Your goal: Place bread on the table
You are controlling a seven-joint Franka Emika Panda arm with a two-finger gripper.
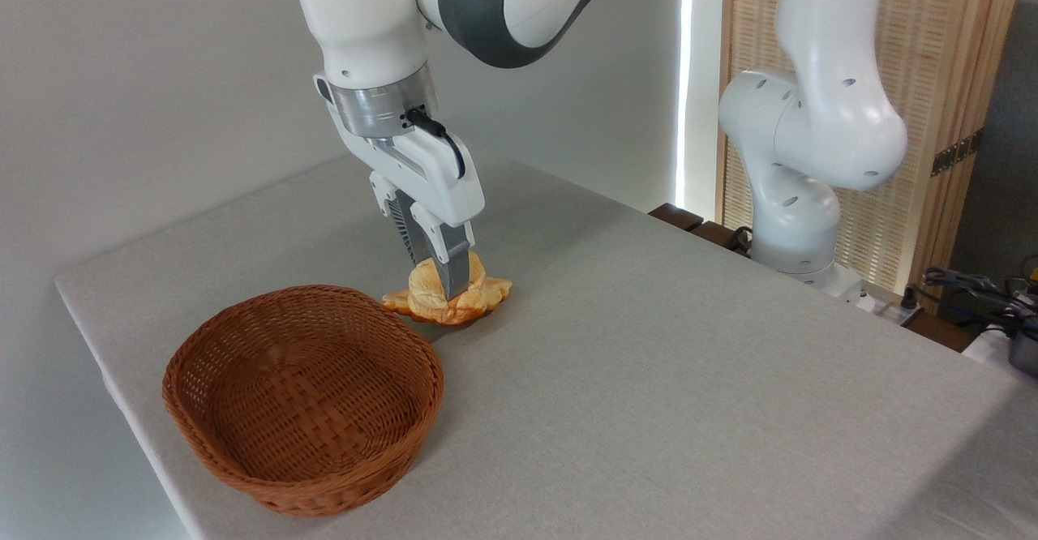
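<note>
A large rectangular table covered in light grey fabric (649,362) is seen stretching from the near left to the far right. A brown woven wicker basket (304,398) is set near its left edge. Just beyond the basket, a small round golden bun with toasted brown patches (430,293) is seen between the gripper's fingers, apparently against a flat scalloped-edge pastry (495,289). The white arm's two-finger gripper (442,276) is lowered over the bun, with its fingers (456,268) closed against it.
</note>
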